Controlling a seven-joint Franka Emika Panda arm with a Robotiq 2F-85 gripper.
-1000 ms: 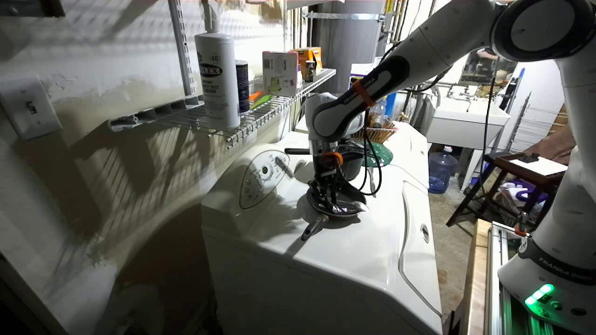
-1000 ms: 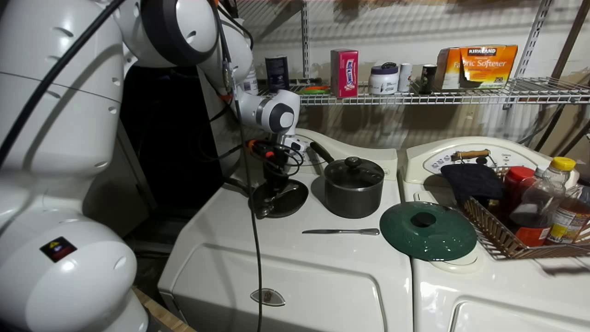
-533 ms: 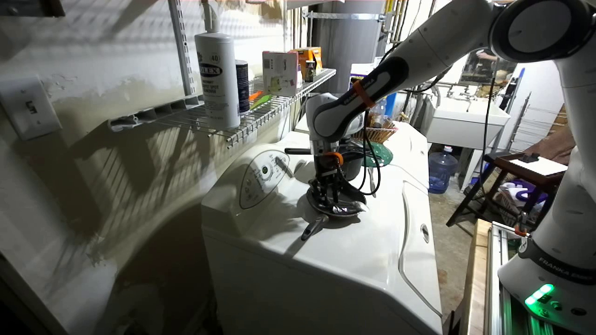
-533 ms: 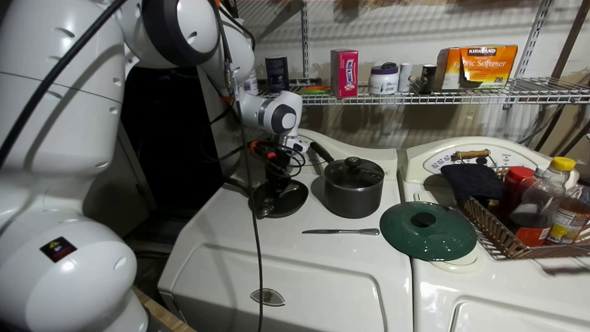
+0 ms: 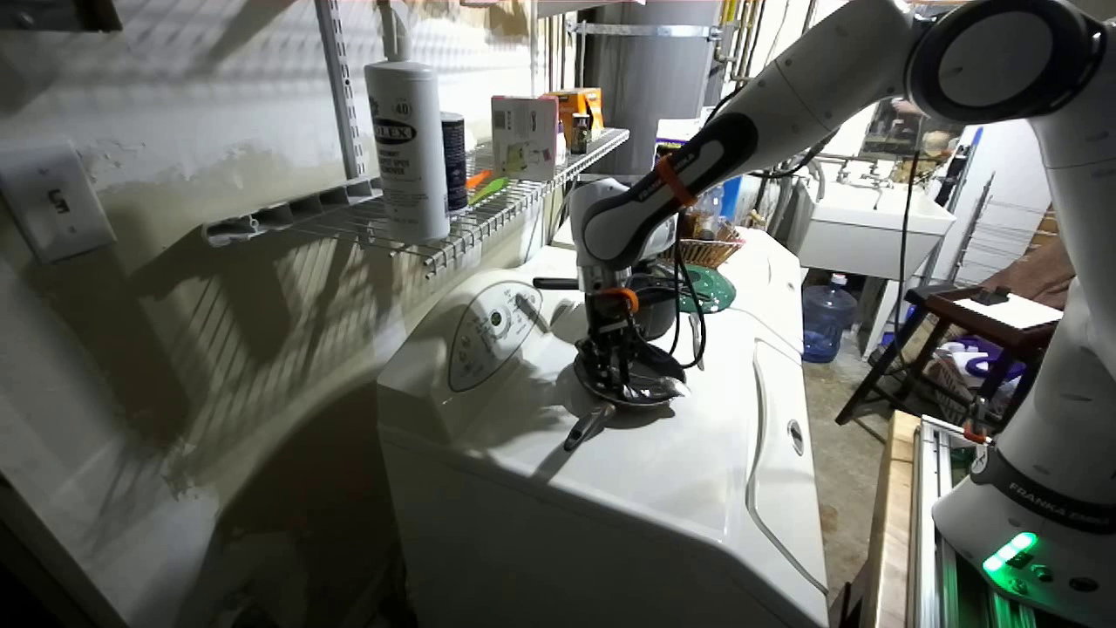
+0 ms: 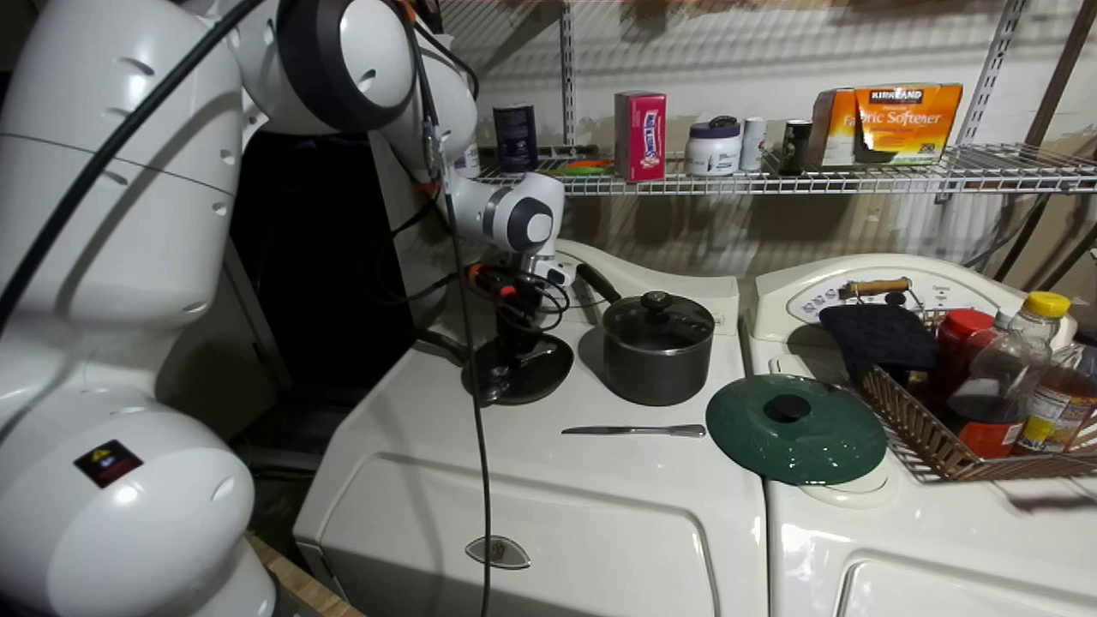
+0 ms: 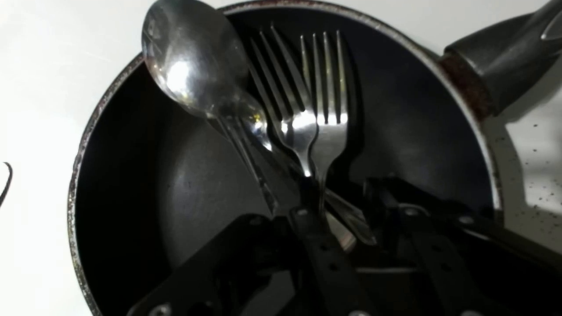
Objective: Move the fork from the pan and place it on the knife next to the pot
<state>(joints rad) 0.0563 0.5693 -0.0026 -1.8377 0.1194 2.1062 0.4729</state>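
Two silver forks lie side by side in the dark pan, tines toward the top of the wrist view: a left fork [image 7: 303,125] and a right fork [image 7: 331,136]. The pan [image 5: 660,356] also shows in an exterior view [image 6: 548,370]. My gripper [image 7: 336,204] points down inside the pan, open, its fingers apart. The fork handles run toward the left finger, which partly hides them. Other utensil ends lie between the fingers. The knife [image 6: 634,431] lies flat in front of the lidded pot [image 6: 658,364]; the pot stands right of the pan there.
Spoons [image 7: 193,57] lie in the pan beside the forks, bowls over the rim. A green lid [image 6: 797,437] lies right of the knife. A basket of bottles [image 6: 926,437] stands farther right. A wire shelf [image 6: 591,184] runs above. A cable [image 6: 476,411] hangs by the pan.
The arm has come down slightly, with the wrist moving a little to the right in an exterior view. The pan, knife and pot have not moved.
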